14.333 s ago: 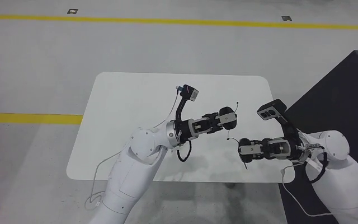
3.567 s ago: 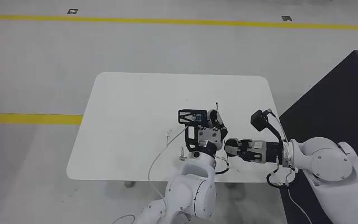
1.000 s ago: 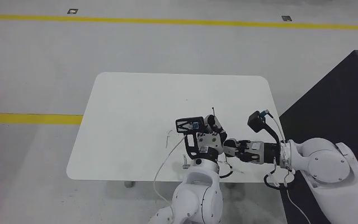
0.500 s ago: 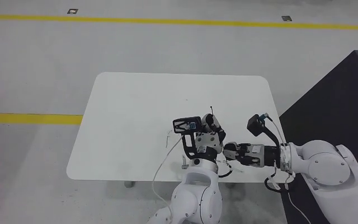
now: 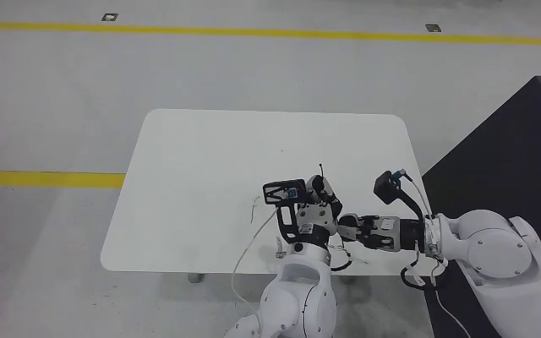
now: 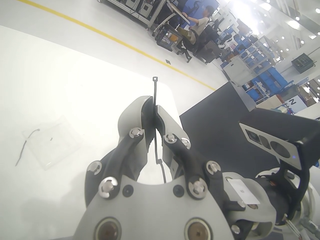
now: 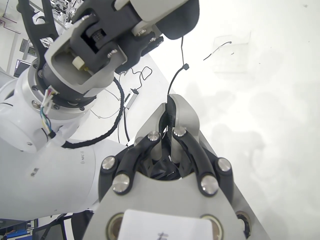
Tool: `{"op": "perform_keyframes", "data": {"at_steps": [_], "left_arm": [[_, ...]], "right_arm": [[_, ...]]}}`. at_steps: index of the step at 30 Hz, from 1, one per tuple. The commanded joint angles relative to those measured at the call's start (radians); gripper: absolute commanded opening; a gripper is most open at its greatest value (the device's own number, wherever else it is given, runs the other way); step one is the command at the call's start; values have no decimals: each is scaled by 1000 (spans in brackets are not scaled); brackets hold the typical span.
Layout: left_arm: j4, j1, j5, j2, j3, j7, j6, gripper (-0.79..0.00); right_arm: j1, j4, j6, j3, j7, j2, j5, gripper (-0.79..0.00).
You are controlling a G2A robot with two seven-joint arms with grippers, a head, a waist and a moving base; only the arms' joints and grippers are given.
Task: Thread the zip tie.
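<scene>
My left gripper (image 6: 153,102) is shut on a thin black zip tie (image 6: 154,89) that stands upright, its small head above the fingertips. The tie's lower end reaches the head (image 7: 185,66) of a second black zip tie (image 7: 173,82), on which my right gripper (image 7: 170,98) is shut. I cannot tell whether the end passes through that head. In the top view the left gripper (image 5: 322,194) and the right gripper (image 5: 345,224) sit close together above the white table (image 5: 211,169), near its front edge.
A spare zip tie (image 6: 23,147) lies on a clear plastic sheet (image 6: 52,143) on the table, also seen from the right wrist as the spare tie (image 7: 216,48). A black surface (image 5: 499,144) borders the table's right side.
Since the earliest frame the two arms have come together from apart. Over the last second both grippers shifted only slightly, staying joined at the ties.
</scene>
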Motion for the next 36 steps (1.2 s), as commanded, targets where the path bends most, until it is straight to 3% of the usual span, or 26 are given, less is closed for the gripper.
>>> {"op": "perform_keyframes", "data": {"at_steps": [1,9,20,36], "left_arm": [[-3,4,-2,3,0,2,-7,-785],[-10,16,-2,10,-2,-5,-37,-785],[5,-13,-9,-9,-3,23,38,-785],[1,-3,2,-10,-21,29,44,-785]], "right_arm": [[0,2,-1,1,2,1,2,-785],[-5,-4,-3,8,4,5,10,-785],[16,40,17,11,-32,8,-8,-785],[15,48,19,34,-35,10,-2,-785]]}}
